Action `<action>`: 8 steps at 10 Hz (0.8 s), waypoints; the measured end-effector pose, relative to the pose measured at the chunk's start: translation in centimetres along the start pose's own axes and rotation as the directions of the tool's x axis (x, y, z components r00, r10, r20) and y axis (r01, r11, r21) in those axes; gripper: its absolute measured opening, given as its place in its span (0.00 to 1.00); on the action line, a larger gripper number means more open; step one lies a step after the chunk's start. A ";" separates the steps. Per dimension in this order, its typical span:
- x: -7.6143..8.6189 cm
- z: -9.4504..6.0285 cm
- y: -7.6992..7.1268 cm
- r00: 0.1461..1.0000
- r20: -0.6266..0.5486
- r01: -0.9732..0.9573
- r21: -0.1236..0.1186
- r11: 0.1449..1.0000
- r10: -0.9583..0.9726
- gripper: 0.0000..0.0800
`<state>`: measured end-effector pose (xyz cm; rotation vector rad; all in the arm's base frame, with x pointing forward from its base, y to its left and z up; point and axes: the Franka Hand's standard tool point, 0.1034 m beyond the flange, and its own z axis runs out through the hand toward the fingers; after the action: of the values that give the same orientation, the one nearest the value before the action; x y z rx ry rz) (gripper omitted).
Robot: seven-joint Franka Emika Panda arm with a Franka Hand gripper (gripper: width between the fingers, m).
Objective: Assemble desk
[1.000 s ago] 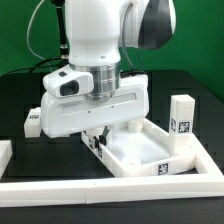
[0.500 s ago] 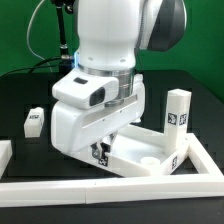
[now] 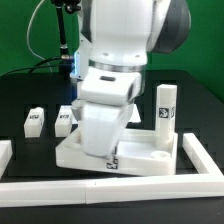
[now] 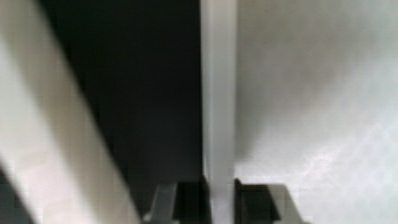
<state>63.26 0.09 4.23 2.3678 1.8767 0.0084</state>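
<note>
The white tray-like tabletop [image 3: 150,154] lies flat near the front of the table. One white tagged leg [image 3: 163,110] stands upright at its far corner, on the exterior view's right. My gripper [image 3: 108,157] reaches down onto the tabletop's front rim, next to its small tag [image 3: 112,164]. In the wrist view the gripper [image 4: 221,205] is shut on the thin rim wall [image 4: 217,90], which runs straight between the two dark fingers [image 4: 183,207]. Two loose legs [image 3: 34,121] [image 3: 66,121] lie on the black table to the exterior view's left.
Long white border rails run along the front [image 3: 110,186], the exterior view's right [image 3: 202,157] and its left [image 3: 4,152]. The arm's large white body hides the middle of the tabletop. Cables hang behind at the back.
The arm has swung towards the exterior view's right and lower, turning the tabletop with it. The upright leg shifted left in that view, and a second loose leg came into sight.
</note>
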 end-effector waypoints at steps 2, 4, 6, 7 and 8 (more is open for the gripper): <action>-0.2 0.1 0.6 0.999 -0.021 0.031 -0.018 0.999 -0.032 0.08; -0.5 0.3 0.6 0.999 -0.009 0.039 -0.016 0.999 -0.039 0.08; -0.5 0.3 0.7 0.998 -0.011 0.056 -0.025 0.998 -0.056 0.08; -0.1 0.3 1.0 0.997 -0.017 0.069 -0.041 0.997 -0.070 0.08; 0.9 0.2 1.2 0.997 -0.026 0.075 -0.047 0.996 -0.077 0.08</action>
<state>64.66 0.66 4.14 2.2767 1.9564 0.0774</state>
